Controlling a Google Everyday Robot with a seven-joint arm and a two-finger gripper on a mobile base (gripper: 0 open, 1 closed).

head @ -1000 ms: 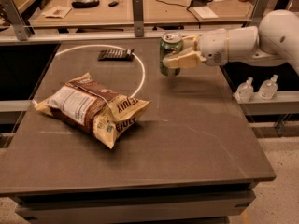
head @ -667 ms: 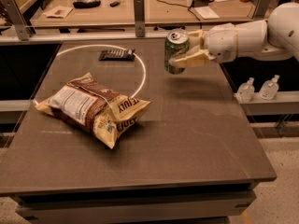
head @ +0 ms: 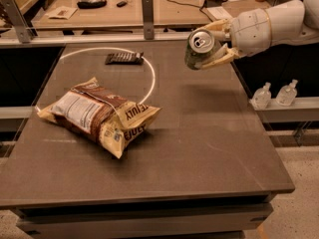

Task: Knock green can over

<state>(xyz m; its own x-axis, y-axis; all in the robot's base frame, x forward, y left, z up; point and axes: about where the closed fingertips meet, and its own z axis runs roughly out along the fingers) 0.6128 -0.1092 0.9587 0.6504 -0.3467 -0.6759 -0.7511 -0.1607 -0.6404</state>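
The gripper (head: 209, 46) pinches the can (head: 198, 50). The can hangs tilted above the counter (head: 199, 148) near its far right corner.

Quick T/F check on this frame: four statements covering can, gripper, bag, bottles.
1. The green can lies flat on the table. False: it is tilted, held above the table's far right side.
2. The gripper has its jaws shut on the green can. True.
3. The chip bag lies on the table's left half. True.
4. The bottles stand on the table. False: they stand on a ledge to its right.
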